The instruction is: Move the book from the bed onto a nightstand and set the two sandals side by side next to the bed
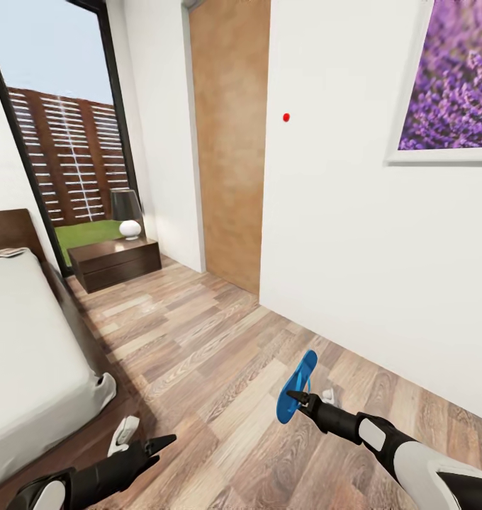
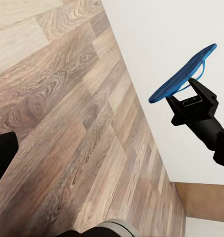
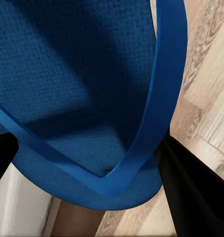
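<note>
— Nearest the head camera, what do you make out?

— Both forearms, low in the frame. On the right, the right gripper [image 1: 298, 398] reaches forward and left over the wood-plank floor [image 1: 220, 354], and its black fingers [image 3: 191, 192] are closed on a bright blue sandal [image 1: 296, 387], pinching it near the sole's edge where the thin strap [image 3: 161, 98] meets it. The sandal is lifted clear of the floor, tilted, its far end pointing up toward the white wall [image 1: 340, 234].

— And the left arm?

— It lies low at the near left, just beside the bed [image 1: 28, 354], forearm stretched forward. The left gripper [image 1: 156, 448] has nothing in it; its fingers look spread apart, though I cannot tell for certain.

— Any writing to read?

— None I can make out. On the mattress's far end, by the dark headboard [image 1: 10, 230], lies something small and flat, too small to tell what. The framed picture [image 1: 450, 78] far right shows purple flowers, no lettering.

— What else stands in the room?

— A dark-brown nightstand [image 1: 117, 263] at the far left by the tall window [image 1: 64, 127], carrying a lamp [image 1: 127, 212] with a dark shade and white base. A light wooden door [image 1: 230, 142] is right of it.
</note>
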Controlling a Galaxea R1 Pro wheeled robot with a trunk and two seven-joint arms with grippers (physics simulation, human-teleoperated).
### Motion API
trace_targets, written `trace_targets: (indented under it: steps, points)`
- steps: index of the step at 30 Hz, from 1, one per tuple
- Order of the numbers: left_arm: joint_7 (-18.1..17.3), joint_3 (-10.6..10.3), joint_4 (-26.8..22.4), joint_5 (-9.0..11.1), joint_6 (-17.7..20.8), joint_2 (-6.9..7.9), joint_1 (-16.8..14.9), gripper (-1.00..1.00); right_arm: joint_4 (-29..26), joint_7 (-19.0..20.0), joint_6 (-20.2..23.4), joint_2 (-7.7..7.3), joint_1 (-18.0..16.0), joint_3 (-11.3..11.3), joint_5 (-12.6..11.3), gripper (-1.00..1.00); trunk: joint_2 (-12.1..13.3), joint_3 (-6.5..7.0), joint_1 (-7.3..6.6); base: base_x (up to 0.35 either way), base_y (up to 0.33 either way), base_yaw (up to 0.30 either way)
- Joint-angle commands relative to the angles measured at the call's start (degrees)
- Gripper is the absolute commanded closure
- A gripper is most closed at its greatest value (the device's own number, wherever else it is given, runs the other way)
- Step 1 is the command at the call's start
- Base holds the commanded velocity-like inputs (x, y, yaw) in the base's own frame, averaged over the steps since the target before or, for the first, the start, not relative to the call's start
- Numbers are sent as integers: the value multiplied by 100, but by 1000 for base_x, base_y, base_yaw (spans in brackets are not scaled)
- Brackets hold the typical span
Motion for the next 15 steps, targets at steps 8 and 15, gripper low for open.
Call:
trace_targets:
  steps: [8, 15]
  points:
    - [-23, 8, 39, -8, 32, -5, -4, -100, -1, 28, 52, -1, -2, -48, -7, 100, -3, -8, -3, -138, -73, 10]
    - [-17, 8, 49, -9, 32, -9, -4, -100, -7, 30, -8, 6, -2, -48, -15, 100, -3, -37, -3, -148, -128, 159]
